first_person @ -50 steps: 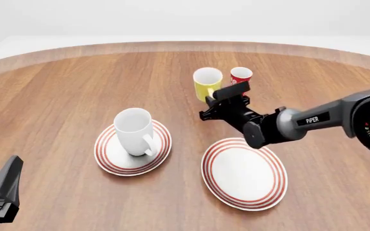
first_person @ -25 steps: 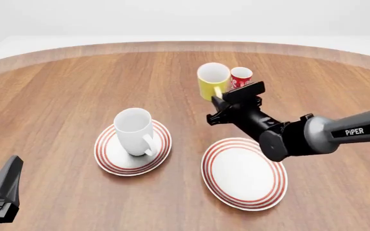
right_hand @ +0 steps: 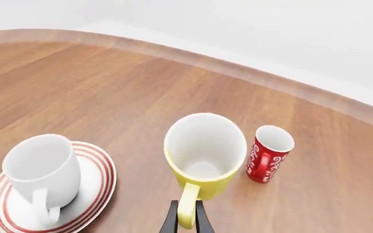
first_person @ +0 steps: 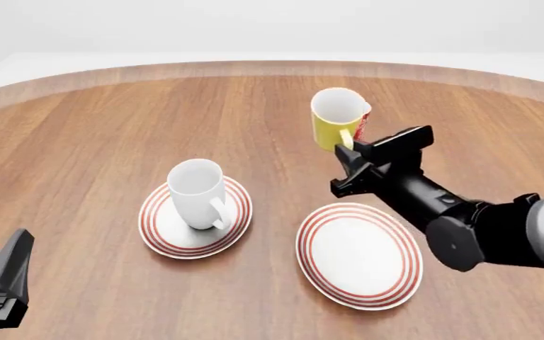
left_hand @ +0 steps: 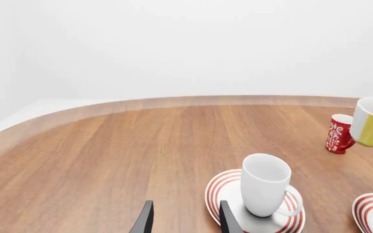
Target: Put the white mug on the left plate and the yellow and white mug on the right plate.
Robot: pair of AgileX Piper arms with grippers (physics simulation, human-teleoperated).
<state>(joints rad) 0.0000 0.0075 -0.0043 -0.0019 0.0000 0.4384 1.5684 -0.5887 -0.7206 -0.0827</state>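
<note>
The white mug (first_person: 196,193) stands upright on the left plate (first_person: 159,230), also seen as white mug (left_hand: 264,184) on left plate (left_hand: 217,190) in the left wrist view. My right gripper (first_person: 350,147) is shut on the handle of the yellow and white mug (first_person: 334,119), holding it upright above the table, just beyond the bare right plate (first_person: 359,253). In the right wrist view the fingers (right_hand: 171,221) pinch the handle of the yellow and white mug (right_hand: 205,155). My left gripper (first_person: 3,282) rests low at the near left, open (left_hand: 185,221) and holding nothing.
A slim red cup (right_hand: 267,153) with white markings stands on the table just behind the lifted mug, mostly hidden in the front view (first_person: 365,112). The wooden table's far edge (first_person: 253,67) runs straight behind everything.
My right gripper has lifted the yellow and white mug off the table and carried it up and to the right, nearer the right plate. The left arm and the white mug stayed still.
</note>
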